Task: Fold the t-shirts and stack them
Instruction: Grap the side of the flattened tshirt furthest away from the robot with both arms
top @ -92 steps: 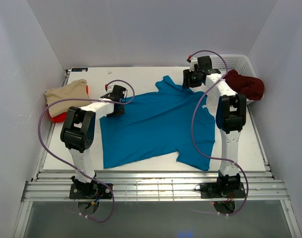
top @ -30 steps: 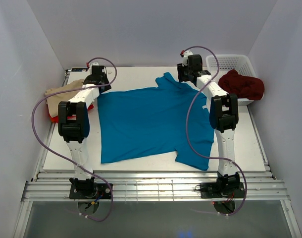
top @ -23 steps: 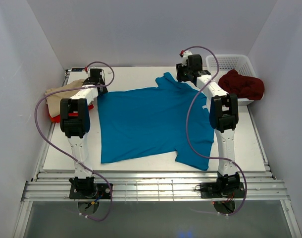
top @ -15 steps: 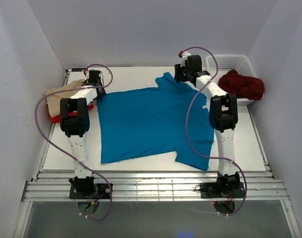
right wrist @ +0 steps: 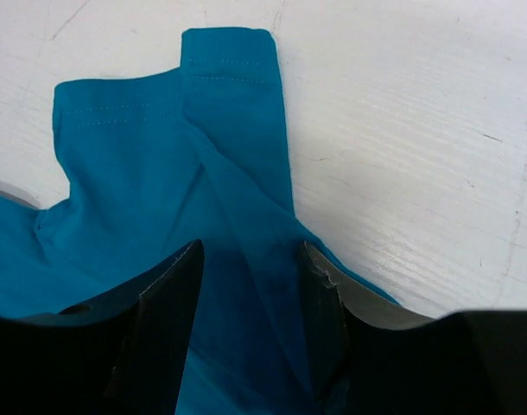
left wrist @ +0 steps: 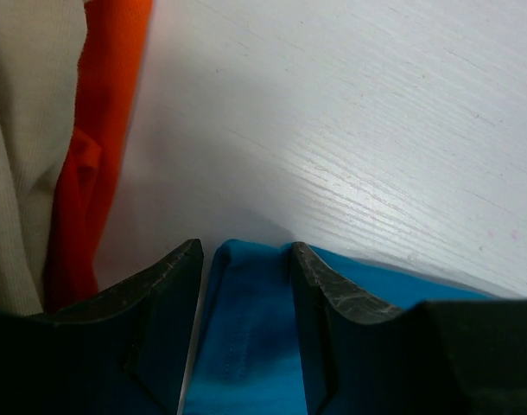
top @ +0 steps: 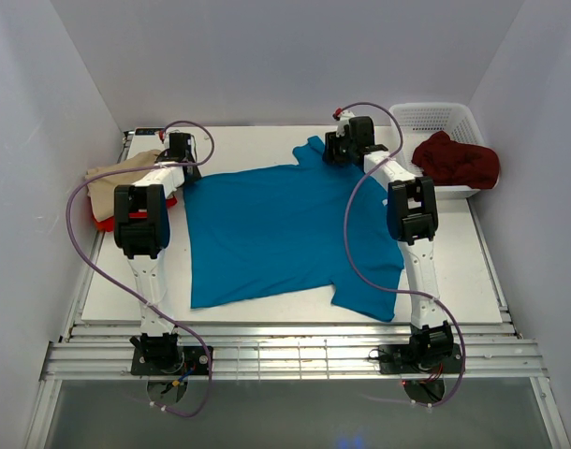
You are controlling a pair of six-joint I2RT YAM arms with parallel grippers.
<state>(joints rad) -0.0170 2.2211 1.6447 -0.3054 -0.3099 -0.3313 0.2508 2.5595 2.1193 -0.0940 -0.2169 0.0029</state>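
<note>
The teal blue t-shirt [top: 285, 229] lies spread on the white table [top: 248, 140]. My left gripper [top: 183, 168] is at its far left corner. In the left wrist view its jaws [left wrist: 246, 251] stand apart, with the teal corner [left wrist: 246, 346] lying between them. My right gripper [top: 332, 154] is over the far sleeve [right wrist: 229, 104]. Its jaws [right wrist: 250, 246] stand apart, astride a creased fold of teal cloth. The beige t-shirt [top: 126, 173] lies on the bright red t-shirt [top: 108, 223] at the left edge. The dark maroon t-shirt [top: 459, 159] hangs over the basket's front.
A white lattice basket [top: 435, 117] stands at the far right corner. White enclosure walls are close on both sides and behind. In the left wrist view the beige cloth [left wrist: 26, 147] and the red cloth [left wrist: 104, 156] lie just left of my fingers.
My left gripper moved the shirt's far left corner farther back and left, flattening that edge, and now rests still. My right gripper shifted slightly left over the far sleeve.
</note>
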